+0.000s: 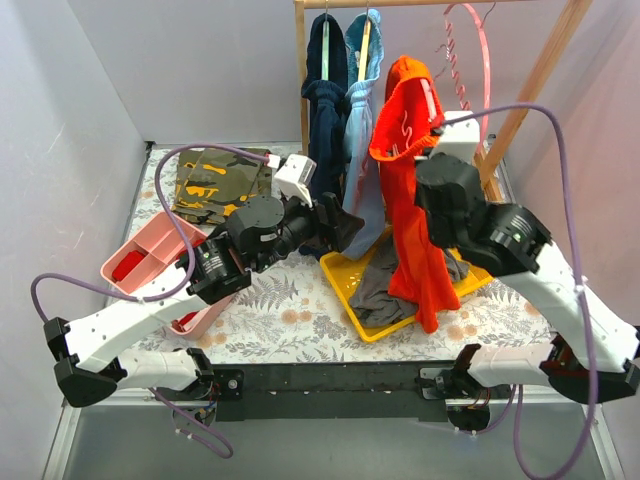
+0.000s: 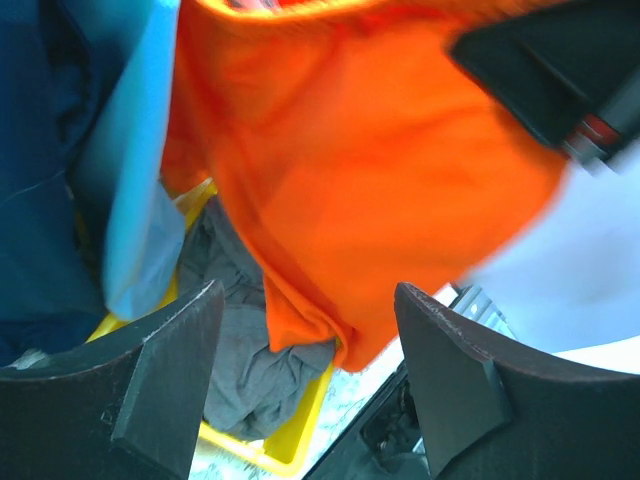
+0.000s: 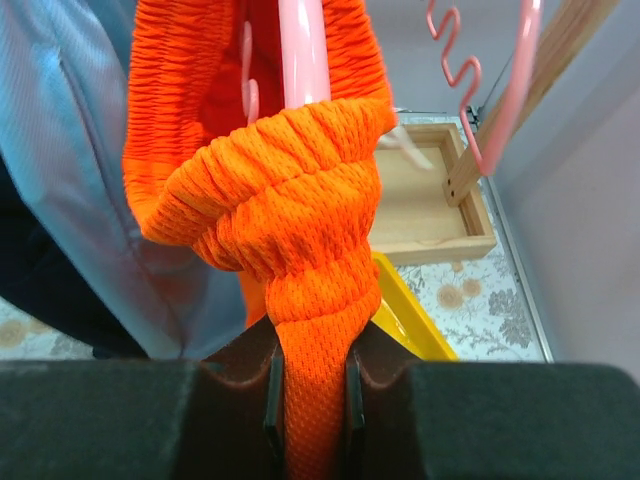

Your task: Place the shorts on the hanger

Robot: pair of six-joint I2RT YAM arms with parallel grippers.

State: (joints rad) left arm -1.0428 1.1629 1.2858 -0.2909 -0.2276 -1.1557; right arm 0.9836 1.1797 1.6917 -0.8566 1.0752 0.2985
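step in hand: threading the elastic waistband of the shorts (image 3: 290,170) onto the pink hanger (image 3: 300,50). i judge it partly done, since only one hanger arm sits inside the bunched waistband.
right fingers (image 3: 258,392): clamped on a twisted rope of the orange fabric, just under the gathered elastic.
left fingers (image 2: 175,370): apart, with nothing between them.
shorts: directly above the right fingers at the waistband. beyond the left fingertips one leg hangs loose over the grey garment (image 2: 235,340) in the yellow tray (image 2: 290,440) on the tabletop (image 1: 300,310).
hanger: one pink arm runs up through the waistband, straight above the right fingers. the wavy arm is bare, up and to their right.
beside: light blue shorts (image 2: 130,200) hang left of the orange cloth, past the left finger.
next move: probably the right fingers open and let go of the orange cloth, leaving the waistband on the hanger. they must come free without dragging the elastic off.
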